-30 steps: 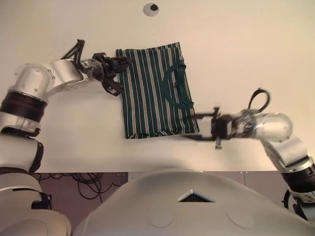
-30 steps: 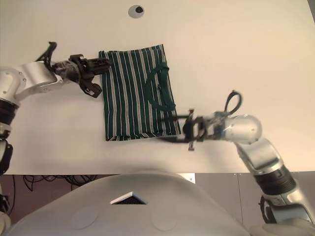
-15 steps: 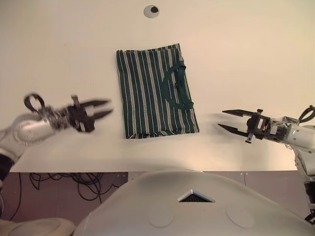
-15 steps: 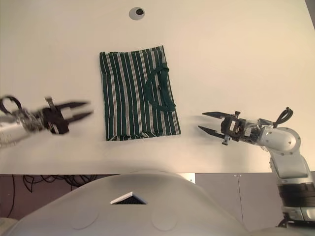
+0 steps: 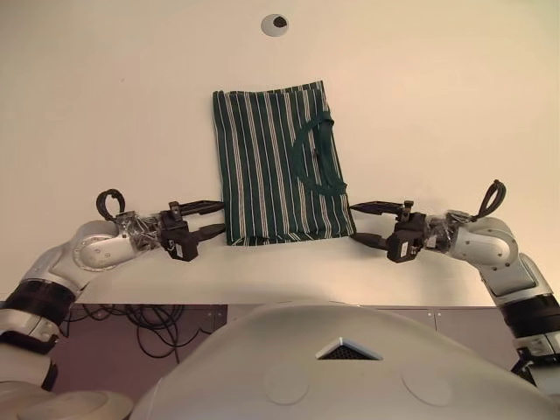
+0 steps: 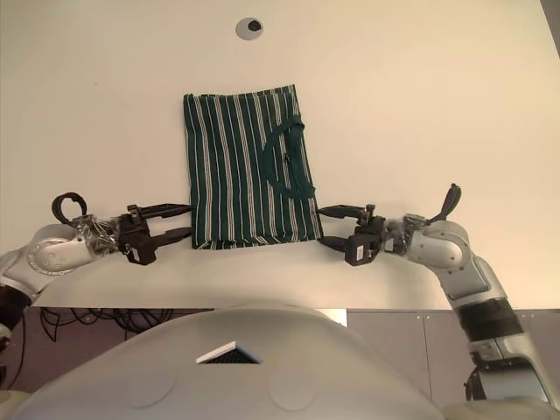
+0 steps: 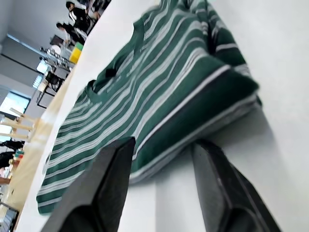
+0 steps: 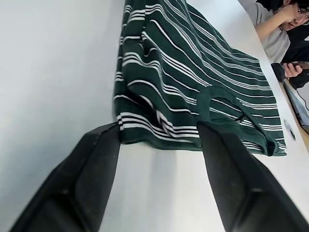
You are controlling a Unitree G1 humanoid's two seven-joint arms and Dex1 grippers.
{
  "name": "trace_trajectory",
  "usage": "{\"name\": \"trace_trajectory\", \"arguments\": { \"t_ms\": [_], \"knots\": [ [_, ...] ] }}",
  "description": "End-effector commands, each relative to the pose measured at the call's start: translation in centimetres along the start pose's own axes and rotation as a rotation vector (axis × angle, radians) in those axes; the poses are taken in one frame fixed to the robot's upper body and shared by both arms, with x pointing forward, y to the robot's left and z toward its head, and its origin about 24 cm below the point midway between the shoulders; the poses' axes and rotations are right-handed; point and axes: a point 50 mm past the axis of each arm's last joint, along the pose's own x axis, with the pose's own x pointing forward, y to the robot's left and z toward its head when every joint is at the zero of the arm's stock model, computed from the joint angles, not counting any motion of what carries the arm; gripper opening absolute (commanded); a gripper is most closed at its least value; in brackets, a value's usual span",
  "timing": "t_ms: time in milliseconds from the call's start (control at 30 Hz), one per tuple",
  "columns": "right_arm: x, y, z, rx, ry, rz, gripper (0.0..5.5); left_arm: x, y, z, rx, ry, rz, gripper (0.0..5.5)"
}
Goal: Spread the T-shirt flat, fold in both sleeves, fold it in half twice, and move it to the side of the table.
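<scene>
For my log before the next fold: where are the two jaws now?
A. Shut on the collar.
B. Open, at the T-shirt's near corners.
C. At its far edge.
B: the left jaws and right jaws stand open, one at each near corner of the T-shirt.

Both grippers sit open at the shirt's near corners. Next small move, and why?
Probably ease both inward and shut them on the near corners. The left gripper and right gripper are open, low over the table, each beside a near corner of the T-shirt, which lies as a folded rectangle, not yet gripped.
</scene>
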Motion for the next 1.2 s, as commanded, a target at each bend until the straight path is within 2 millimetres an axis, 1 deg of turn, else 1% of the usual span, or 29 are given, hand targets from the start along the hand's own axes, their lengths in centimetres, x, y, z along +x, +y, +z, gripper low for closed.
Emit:
{"name": "trace_trajectory", "arguments": {
  "t_ms": [33, 67, 200, 300, 500, 567, 600, 633, 700, 733, 767, 833, 900, 967, 1000, 1033, 1100, 1200],
  "knots": [
    [0.9, 2.0, -1.1, 0.028, 0.074, 0.128, 2.44, 0.5, -5.1, -0.3, -0.093, 0.051, -0.286, 1.73],
    [1.0, 2.0, -1.1, 0.024, 0.074, 0.133, 2.25, 0.5, -5.1, -0.3, -0.092, 0.049, -0.286, 1.54],
    [1.2, 2.0, -0.9, 0.019, 0.06, 0.143, 1.56, 0.8, -5.1, -0.2, -0.093, 0.033, -0.295, 1.25],
    [1.6, 2.1, -0.5, 0.011, 0.02, 0.152, 1.14, 0.9, -5.2, -0.1, -0.093, 0.019, -0.306, 1.07],
    [1.9, 2.2, 0.0, 0.025, -0.029, 0.156, 0.02, 1.1, -5.0, 0.0, -0.104, 0.004, -0.312, 0.6],
    [1.8, 2.1, 0.4, 0.076, -0.066, 0.144, 0.0, 1.3, -5.0, 0.1, -0.125, -0.007, -0.312, 0.45],
    [1.6, 2.0, 1.1, 0.155, -0.109, 0.139, 0.0, 1.3, -4.8, 0.7, -0.2, -0.035, -0.301, 0.39],
    [1.2, 1.9, 1.7, 0.241, -0.156, 0.143, 0.0, 1.2, -4.7, 1.3, -0.294, -0.059, -0.307, 0.33],
    [-0.2, 1.5, 3.5, 0.46, -0.266, 0.197, 0.0, -0.4, -4.3, 3.4, -0.617, -0.118, -0.422, 0.14],
    [-0.8, 1.3, 4.2, 0.532, -0.304, 0.233, 0.0, -1.1, -4.1, 4.2, -0.733, -0.151, -0.49, 0.11],
    [-1.3, 1.1, 4.7, 0.584, -0.333, 0.262, 0.0, -1.7, -4.0, 4.9, -0.812, -0.177, -0.544, 0.09],
    [-2.2, 0.7, 5.6, 0.657, -0.386, 0.306, 0.0, -2.5, -3.3, 5.9, -0.885, -0.225, -0.619, 0.07],
    [-3.1, 0.5, 6.8, 0.732, -0.446, 0.358, 0.0, -2.9, -2.7, 7.2, -0.943, -0.3, -0.664, 0.07],
    [-3.6, 0.4, 7.6, 0.782, -0.486, 0.389, 0.0, -3.2, -2.4, 8.3, -0.98, -0.358, -0.694, 0.07],
    [-3.7, 0.4, 7.8, 0.799, -0.499, 0.391, 0.0, -3.4, -2.2, 8.5, -0.992, -0.374, -0.692, 0.07],
    [-3.8, 0.3, 7.9, 0.811, -0.508, 0.387, 0.0, -3.5, -2.1, 8.4, -1.005, -0.379, -0.682, 0.07],
    [-3.6, 0.1, 7.8, 0.806, -0.499, 0.356, 0.0, -3.7, -2.0, 7.7, -1.005, -0.349, -0.648, 0.07],
    [-2.6, -0.4, 7.3, 0.783, -0.494, 0.253, 0.0, -3.6, -1.7, 6.8, -1.033, -0.34, -0.578, 0.07]
  ]
}}
